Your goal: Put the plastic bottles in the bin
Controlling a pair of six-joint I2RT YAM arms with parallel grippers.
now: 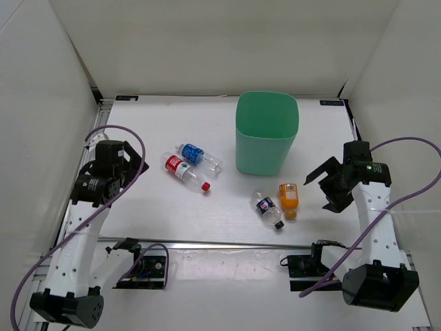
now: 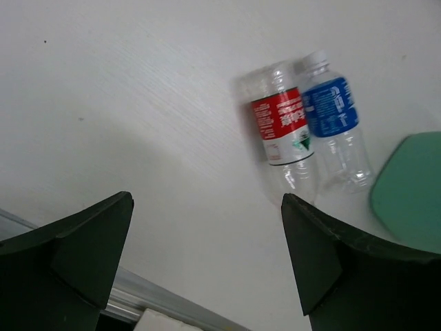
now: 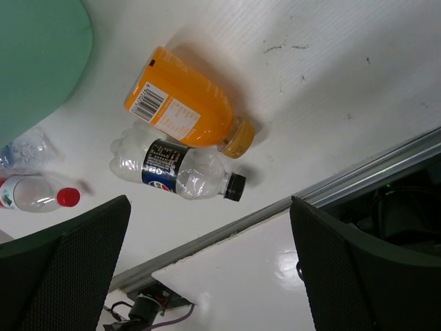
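We log no bottle in the bin (image 1: pixel 266 148) yet; in the top view it stands upright at about 12 o'clock on the surface (image 1: pixel 207 224). All four bottles lie on their sides. The red-label bottle (image 1: pixel 185 172) and blue-label bottle (image 1: pixel 200 156) lie side by side at the bin's 8 o'clock. The dark-label bottle (image 1: pixel 269 209) and orange bottle (image 1: pixel 289 198) lie just beside each other at its 6 o'clock. The left claw (image 2: pixel 207 207) and right claw (image 3: pixel 210 207) both hang released, jaws spread wide, grasping nothing. We judge the step in hand to be the first approach. The right claw should take the orange bottle, at its 9 o'clock, closing across the body rather than the cap. The dark-label neighbour lies so close that a finger may shove it, and round bodies roll. The left claw has the red-label bottle nearer.
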